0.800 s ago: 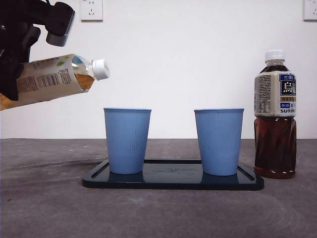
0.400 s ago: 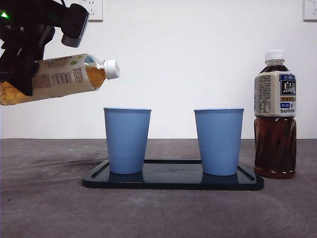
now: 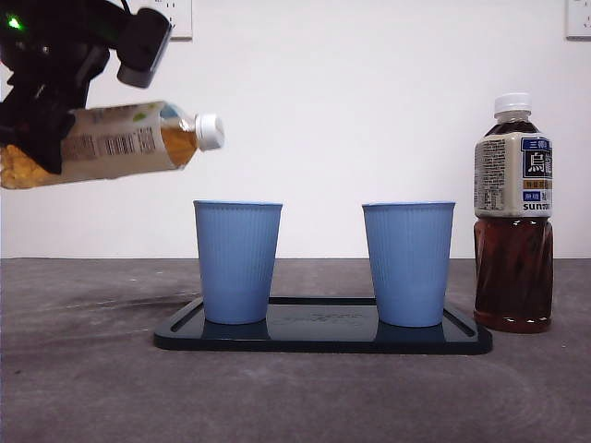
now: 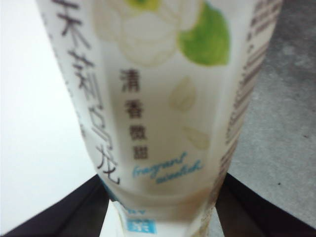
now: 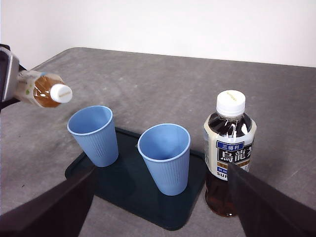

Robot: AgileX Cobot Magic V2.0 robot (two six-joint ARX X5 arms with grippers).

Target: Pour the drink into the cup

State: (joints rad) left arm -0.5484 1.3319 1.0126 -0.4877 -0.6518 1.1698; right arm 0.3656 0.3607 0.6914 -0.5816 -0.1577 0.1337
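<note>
A pale-labelled tea bottle (image 3: 115, 143) (image 4: 163, 113) with its white cap on lies almost level in the air, held by my left gripper (image 3: 37, 115) (image 4: 163, 217), which is shut on its body. Its cap end points toward the left blue cup (image 3: 237, 263) (image 5: 94, 136) and hangs above and just left of that cup's rim. A second blue cup (image 3: 408, 263) (image 5: 165, 158) stands beside the first on a dark tray (image 3: 323, 338) (image 5: 123, 185). My right gripper (image 5: 158, 217) is open, high above the table, holding nothing.
A dark oolong tea bottle (image 3: 513, 212) (image 5: 229, 148) with a white cap stands upright on the grey table, just right of the tray. A white wall with sockets closes off the back.
The held bottle has risen a little, moved right toward the left cup and levelled out. Cups, tray and dark bottle have not moved.
</note>
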